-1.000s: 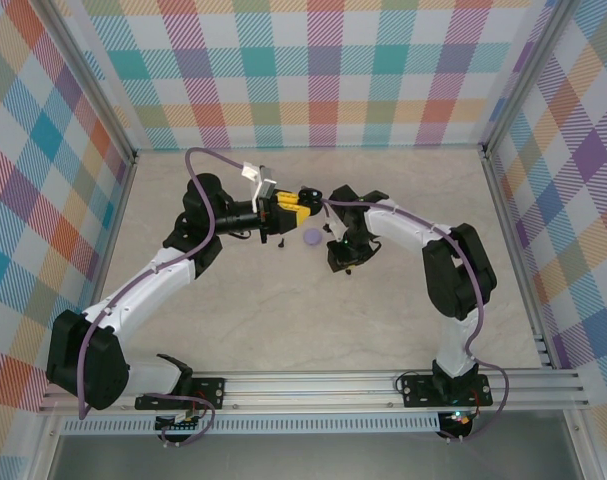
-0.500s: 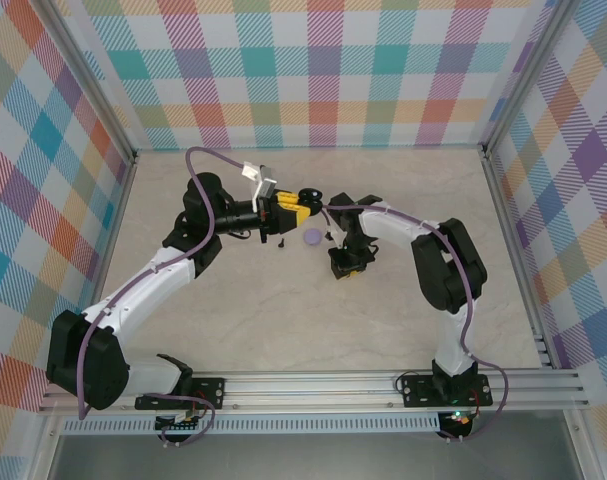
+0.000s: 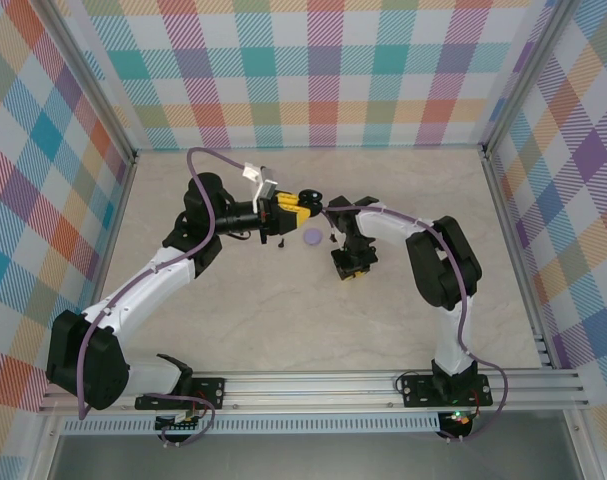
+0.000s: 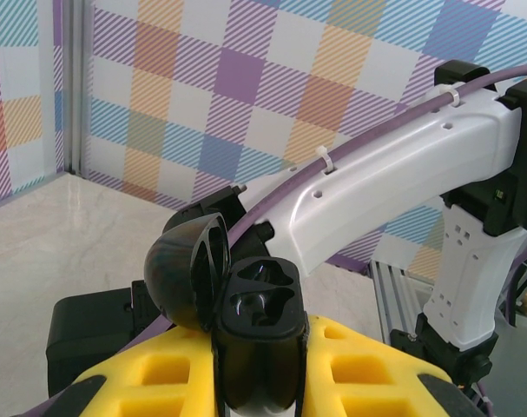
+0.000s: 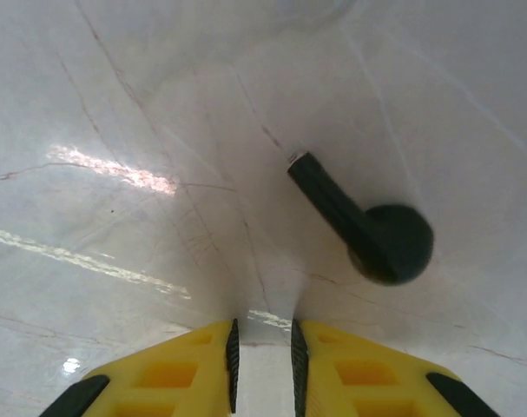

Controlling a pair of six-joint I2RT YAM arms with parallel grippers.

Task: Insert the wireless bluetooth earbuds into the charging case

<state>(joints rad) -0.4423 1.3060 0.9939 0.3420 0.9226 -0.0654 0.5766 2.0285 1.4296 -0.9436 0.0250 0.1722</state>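
Left gripper (image 4: 259, 382) clamps a glossy black plastic charging case (image 4: 261, 300), lid hinged open. Right gripper (image 5: 261, 352) — jaws a narrow slit apart, holding nothing. Small black stemmed earbud (image 5: 367, 230) lies on the pale marble tabletop (image 5: 115, 87) — just ahead of the right fingertips.

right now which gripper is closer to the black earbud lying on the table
Right. The right gripper hovers just short of the black earbud; the left gripper is held up apart, clamping the open black case.
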